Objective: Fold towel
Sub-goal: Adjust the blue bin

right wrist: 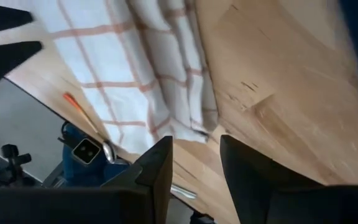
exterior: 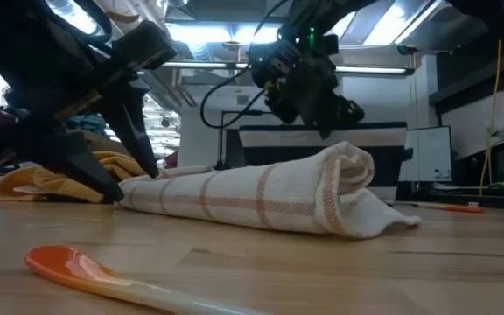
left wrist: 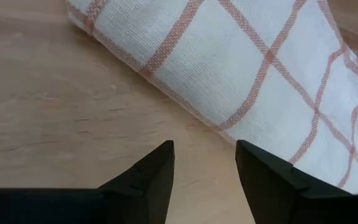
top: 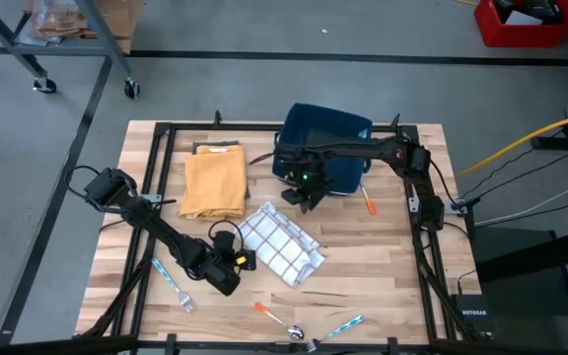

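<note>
The white towel with orange-red checks (top: 280, 243) is lying folded into a loose, lumpy bundle at the middle of the high view, on the wooden table (top: 383, 266). I am holding my left gripper (top: 246, 259) just beside its lower-left edge, fingers apart and clamped on nothing. My right gripper (top: 307, 198) is hovering above its upper edge, fingers also apart and empty. A yellow cloth (top: 215, 181) is lying to the upper left, a dark blue bin (top: 325, 148) above, and an orange spoon (top: 278, 317) below.
</note>
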